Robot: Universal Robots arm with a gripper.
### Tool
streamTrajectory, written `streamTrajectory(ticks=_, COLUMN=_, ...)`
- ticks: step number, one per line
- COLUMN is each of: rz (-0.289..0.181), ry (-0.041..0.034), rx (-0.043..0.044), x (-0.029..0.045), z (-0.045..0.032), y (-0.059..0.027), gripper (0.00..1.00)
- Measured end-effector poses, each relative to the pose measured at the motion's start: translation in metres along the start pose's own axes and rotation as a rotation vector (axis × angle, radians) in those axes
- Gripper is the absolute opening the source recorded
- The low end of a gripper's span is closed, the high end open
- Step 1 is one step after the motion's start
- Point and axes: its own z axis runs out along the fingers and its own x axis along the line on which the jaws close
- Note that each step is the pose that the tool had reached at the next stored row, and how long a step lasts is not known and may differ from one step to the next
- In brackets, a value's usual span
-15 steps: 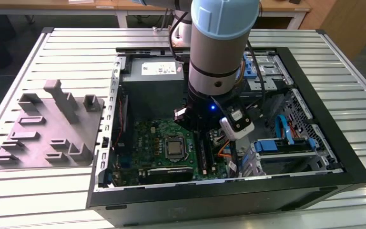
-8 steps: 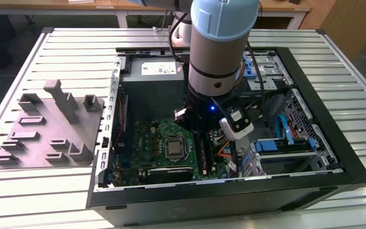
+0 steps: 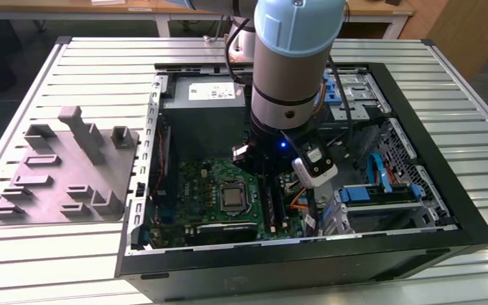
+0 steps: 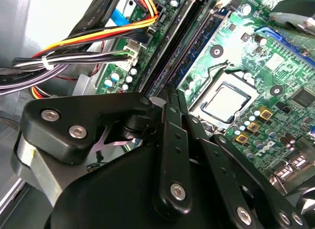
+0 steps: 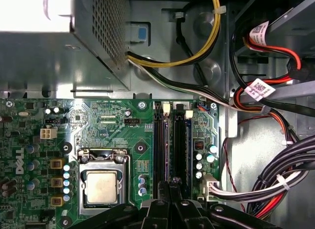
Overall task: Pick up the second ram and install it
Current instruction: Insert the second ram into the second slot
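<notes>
**Progress.** The arm [image 3: 295, 63] reaches down into the open computer case [image 3: 474, 219], which lies on the slatted surface [image 3: 58, 254]. The end effector [image 5: 172, 182] hangs directly over the near end of the memory slots [image 5: 162, 145], right of centre in the first wrist view.

Its fingers [image 4: 170, 115] are drawn together with no visible gap. I cannot make out anything clamped between them.

A bluish strip runs along the slot farther from the processor socket [image 5: 101, 184]. I take this to be the second ram [image 5: 180, 145], already in the slot, though this is tentative. I cannot tell from these views whether it is fully seated or whether the white end latches [image 5: 188, 113] have closed.

Judgement: the pick-up is done and insertion is under way or nearly finished. Seating is unconfirmed.

**Containers.**
- Case: it holds the green motherboard [image 3: 197, 190] at lower centre of the exterior view. The power supply [image 3: 206, 108] sits above it.
- Case, right side: there is a drive bay with blue fittings [image 3: 380, 197]. Bundled cables [image 5: 275, 184] in yellow, red, black and white run along the board's right edge in the first wrist view.
- Grey holder [image 3: 66, 171]: it sits on the surface at the left of the exterior view. Its posts and recesses stand bare, which fits the stick having been taken from it.
</notes>
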Motion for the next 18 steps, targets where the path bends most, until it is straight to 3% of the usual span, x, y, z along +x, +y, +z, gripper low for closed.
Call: streamTrajectory(ticks=18, rz=0.000, ry=0.0000, rx=0.0000, x=0.0000, z=0.0020, y=0.0000, gripper=0.11)
